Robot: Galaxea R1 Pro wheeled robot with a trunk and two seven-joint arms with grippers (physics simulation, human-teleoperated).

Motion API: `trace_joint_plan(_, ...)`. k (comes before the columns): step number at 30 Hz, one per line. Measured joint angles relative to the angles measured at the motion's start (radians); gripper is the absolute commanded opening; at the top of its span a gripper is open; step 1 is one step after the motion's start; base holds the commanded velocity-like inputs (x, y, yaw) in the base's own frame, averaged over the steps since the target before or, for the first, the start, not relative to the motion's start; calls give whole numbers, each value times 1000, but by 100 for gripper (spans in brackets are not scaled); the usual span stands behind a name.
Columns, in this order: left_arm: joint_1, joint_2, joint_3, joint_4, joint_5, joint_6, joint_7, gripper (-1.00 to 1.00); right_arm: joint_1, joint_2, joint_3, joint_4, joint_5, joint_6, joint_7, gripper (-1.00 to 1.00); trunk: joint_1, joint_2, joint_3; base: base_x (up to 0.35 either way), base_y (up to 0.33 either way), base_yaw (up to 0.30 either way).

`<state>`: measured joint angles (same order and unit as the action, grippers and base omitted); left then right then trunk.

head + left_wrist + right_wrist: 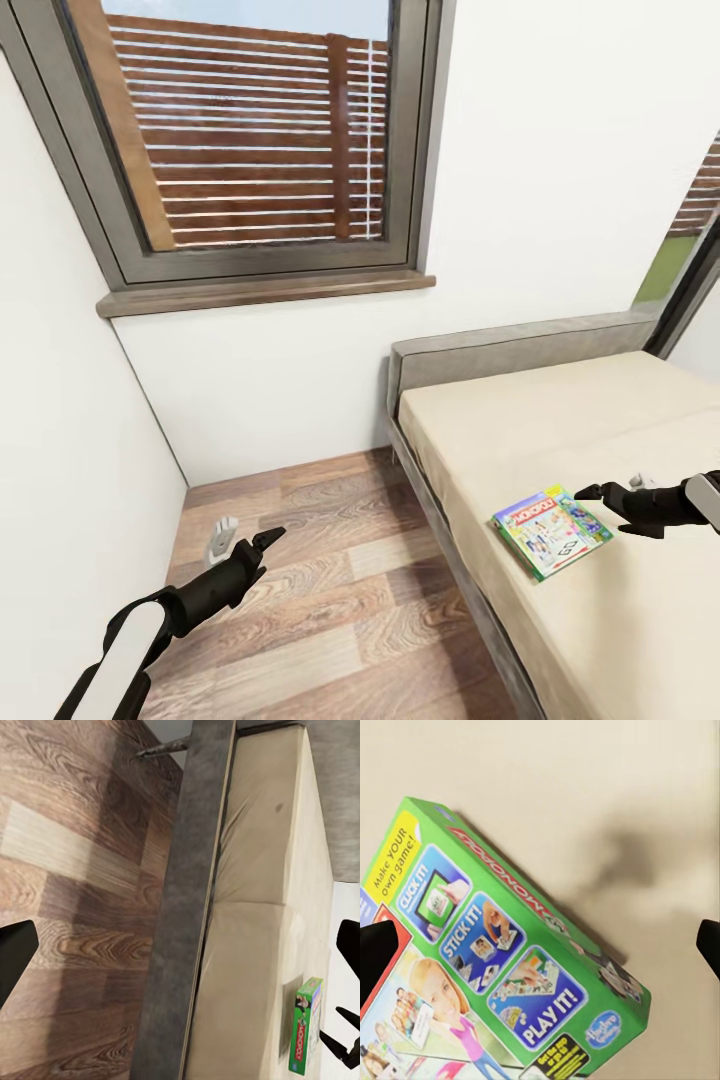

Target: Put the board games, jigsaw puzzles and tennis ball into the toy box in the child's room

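A green Monopoly board game box (552, 530) lies flat on the beige mattress near the bed's left edge. It appears again as the box (510, 967) in the right wrist view and edge-on as the box (306, 1035) in the left wrist view. My right gripper (590, 493) hovers just above the box's far right corner, open, with nothing between its fingers (375, 952). Far from the bed, my left gripper (272, 540) hangs open over the wooden floor, its fingers (15, 960) spread wide.
The bed (520, 350) has a grey padded frame and stands against the white wall under a window (250, 130). A small white part of my left arm shows above the wooden floor (340, 620) near the left wall. A second window (690, 250) is at the right.
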<state>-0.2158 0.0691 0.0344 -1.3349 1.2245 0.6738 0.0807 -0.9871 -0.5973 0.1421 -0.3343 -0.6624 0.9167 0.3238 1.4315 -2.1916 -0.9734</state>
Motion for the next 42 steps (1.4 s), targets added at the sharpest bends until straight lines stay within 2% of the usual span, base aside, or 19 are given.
trace_joint_plan(9,0,0,0,0,0,0,0,100,0,0,1,0,0,0,-1,100,0,0,0,-6,-6,21)
trace_joint_plan(26,0,0,0,0,0,-1,0,100,0,0,2,0,1,0,-1,100,0,0,0,-1,-1,151)
trace_joint_plan(42,0,0,0,0,0,-1,1,100,0,1,3,0,0,0,1,100,0,0,0,0,0,23)
